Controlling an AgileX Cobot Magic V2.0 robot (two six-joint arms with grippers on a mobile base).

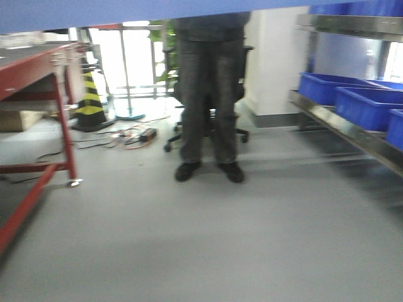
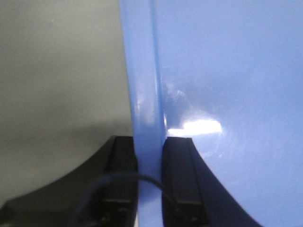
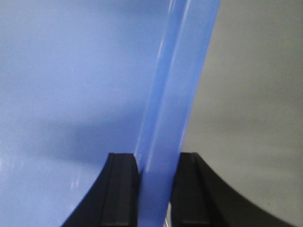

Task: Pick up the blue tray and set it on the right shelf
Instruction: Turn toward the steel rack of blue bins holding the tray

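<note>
Blue tray [image 2: 227, 71] rim in left gripper [image 2: 150, 163], right gripper [image 3: 158, 163]

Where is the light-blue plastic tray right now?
The light-blue plastic tray spans the front view's top edge, its opposite rims clamped by the left hand and right hand.

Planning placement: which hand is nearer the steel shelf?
Right, probably: the right hand clamps the blue tray on its rim toward the shelf; the left hand clamps the opposite rim.
</note>
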